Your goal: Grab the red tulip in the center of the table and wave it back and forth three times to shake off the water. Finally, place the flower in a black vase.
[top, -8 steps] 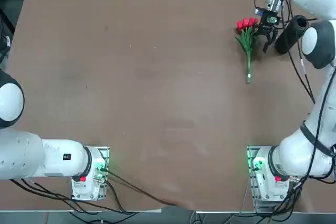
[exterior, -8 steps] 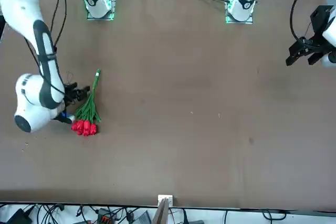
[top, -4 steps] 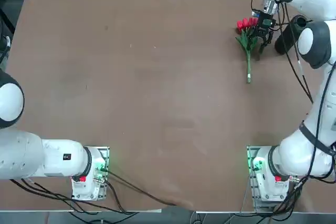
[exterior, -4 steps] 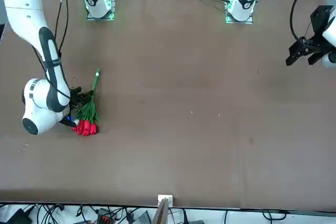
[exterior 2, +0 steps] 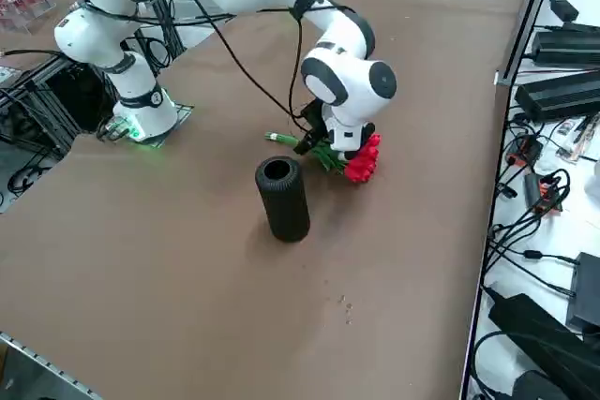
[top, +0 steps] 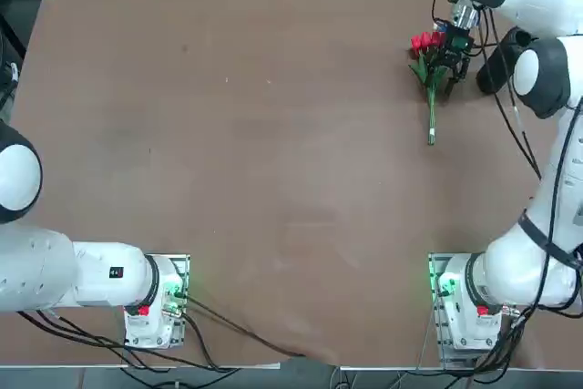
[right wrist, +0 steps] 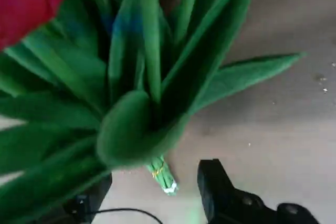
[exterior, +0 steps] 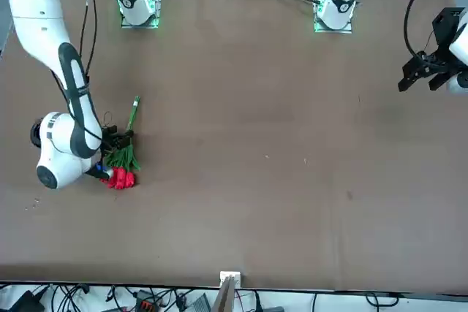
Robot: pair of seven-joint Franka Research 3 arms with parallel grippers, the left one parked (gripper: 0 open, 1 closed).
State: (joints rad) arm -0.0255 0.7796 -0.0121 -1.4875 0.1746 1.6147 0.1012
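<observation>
The red tulip lies flat on the table at its far right, red heads pointing away from the robot and the thin stem pointing toward it. My right gripper is down over the leafy part just below the heads. In the wrist view the gripper is open, one black finger on each side of the green leaves and stem. The black vase stands upright just to the right of the flower, also seen as the vase from above.
Cables and power supplies lie beyond the table's far edge. My own right arm's elbow hangs over the vase area. The broad brown surface stretches left of the flower.
My right gripper has come down over the tulip's leaves. The flower and the vase have stayed where they were.
</observation>
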